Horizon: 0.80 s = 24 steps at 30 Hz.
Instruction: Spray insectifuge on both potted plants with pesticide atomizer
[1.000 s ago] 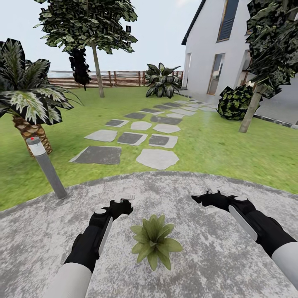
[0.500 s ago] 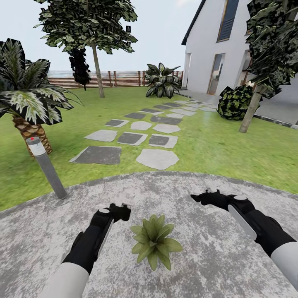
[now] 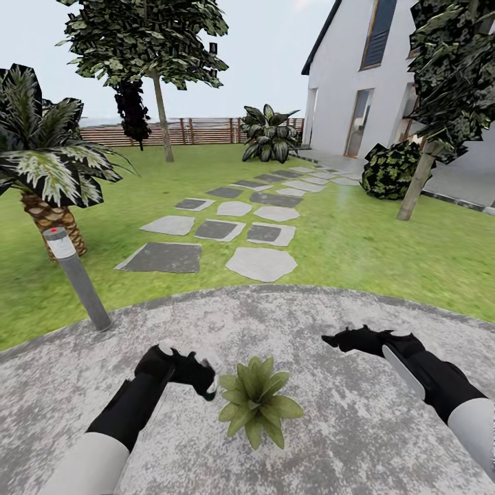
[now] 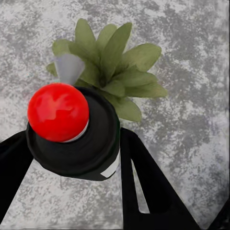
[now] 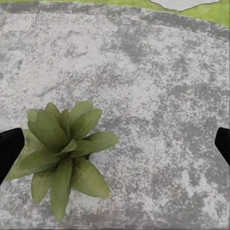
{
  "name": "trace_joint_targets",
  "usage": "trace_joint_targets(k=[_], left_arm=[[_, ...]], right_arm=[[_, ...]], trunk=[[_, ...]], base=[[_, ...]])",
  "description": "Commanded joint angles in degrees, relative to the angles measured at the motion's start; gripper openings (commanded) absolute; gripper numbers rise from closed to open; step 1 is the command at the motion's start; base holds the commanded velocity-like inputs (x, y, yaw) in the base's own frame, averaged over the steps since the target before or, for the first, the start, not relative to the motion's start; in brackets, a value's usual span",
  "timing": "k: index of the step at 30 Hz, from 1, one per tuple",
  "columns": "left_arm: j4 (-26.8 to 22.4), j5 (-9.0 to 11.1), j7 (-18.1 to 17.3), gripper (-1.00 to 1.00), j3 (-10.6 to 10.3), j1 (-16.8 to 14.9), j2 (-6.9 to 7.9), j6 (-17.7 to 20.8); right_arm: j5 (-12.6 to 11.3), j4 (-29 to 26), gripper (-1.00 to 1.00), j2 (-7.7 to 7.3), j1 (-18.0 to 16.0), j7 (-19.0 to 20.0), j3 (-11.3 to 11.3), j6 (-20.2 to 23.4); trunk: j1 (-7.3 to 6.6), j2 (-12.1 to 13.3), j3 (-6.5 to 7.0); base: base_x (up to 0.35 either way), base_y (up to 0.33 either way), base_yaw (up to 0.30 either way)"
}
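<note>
A: Starting at the left of the head view, what stands there?

B: A palm [image 3: 45, 161] with a scaly brown trunk on the lawn [image 3: 357, 240], and just in front of it a grey bollard lamp [image 3: 75, 276] with a red dot on its top, leaning at the edge of the round paved patio [image 3: 330, 426].

A: And the left tool?

B: The left tool [image 3: 206, 377] reaches over the patio, tipped toward the potted plant [image 3: 256, 399]. It is closed around the pesticide atomizer [image 4: 79, 132]: in the left wrist view the dark bottle sits between the two black fingers [image 4: 143, 187], its red dot facing the camera and the plant's rosette [image 4: 112, 72] just beyond it. In the head view the bottle is mostly hidden by the tool; a white part shows at its tip, just beside the leaves.

A: The middle?

B: The plant sits on the patio between the two arms. Behind it, stepping stones [image 3: 237, 230] run across the lawn toward a white house [image 3: 371, 75], with a brown slatted fence [image 3: 185, 130] and a tree [image 3: 155, 48] at the back.

A: The right side?

B: The right tool [image 3: 337, 339] hovers over the patio, apart from the plant. Its fingers [image 5: 9, 151] sit at opposite edges of the right wrist view, spread wide with nothing between them, the plant [image 5: 64, 151] lying below.
</note>
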Motion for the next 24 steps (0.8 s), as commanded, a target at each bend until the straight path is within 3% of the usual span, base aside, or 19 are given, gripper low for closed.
trace_joint_targets(k=[1,3,7,9,11,16,18,24], left_arm=[[-0.92,-0.99,-3.26,-1.0,0.02,-0.05,0.99,0.29],[-2.96,-1.74,-10.65,-1.0,0.02,-0.06,3.27,-0.03],[-6.33,-2.13,-19.87,-1.0,0.02,-0.07,4.53,-0.85],[-6.9,-2.17,-20.94,-1.0,0.01,-0.07,4.54,-0.87],[-7.14,-2.19,-21.44,-1.0,0.01,-0.07,4.52,-0.83],[-7.22,-2.26,-21.75,-1.0,-0.05,-0.07,4.52,-0.72],[-7.22,-2.28,-21.77,-1.0,-0.07,-0.07,4.51,-0.7],[-7.14,-2.42,-21.91,-1.0,-0.62,-0.04,4.51,-0.75]], right_arm=[[0.77,0.45,1.0,0.03,-0.55,3.03,0.14,0.26],[3.35,1.16,1.0,0.32,-1.13,10.02,0.12,0.26],[5.23,4.39,1.0,1.0,-1.39,14.35,0.12,0.18],[5.43,8.16,1.0,2.32,-1.38,14.69,0.11,-0.05],[5.56,12.21,1.0,6.52,-1.43,14.84,0.17,-0.3],[5.64,18.4,1.0,14.59,-1.4,14.77,0.14,-0.55],[5.68,18.77,1.0,16.1,-1.43,14.88,0.13,-0.54],[5.71,18.25,1.0,16.74,-1.45,15.21,0.25,-0.47]], trunk=[[0.0,-0.03,-0.06],[0.0,-0.03,-0.06],[0.0,-0.03,-0.06],[0.0,-0.03,-0.06],[0.0,-0.03,-0.06],[0.0,-0.03,-0.06],[0.0,-0.03,-0.06],[0.0,-0.03,-0.06]], base=[[0.0,0.0,0.0],[0.0,0.0,0.0],[0.0,0.0,0.0],[0.0,0.0,0.0],[0.0,0.0,0.0],[0.0,0.0,0.0],[0.0,0.0,0.0],[0.0,0.0,0.0]])
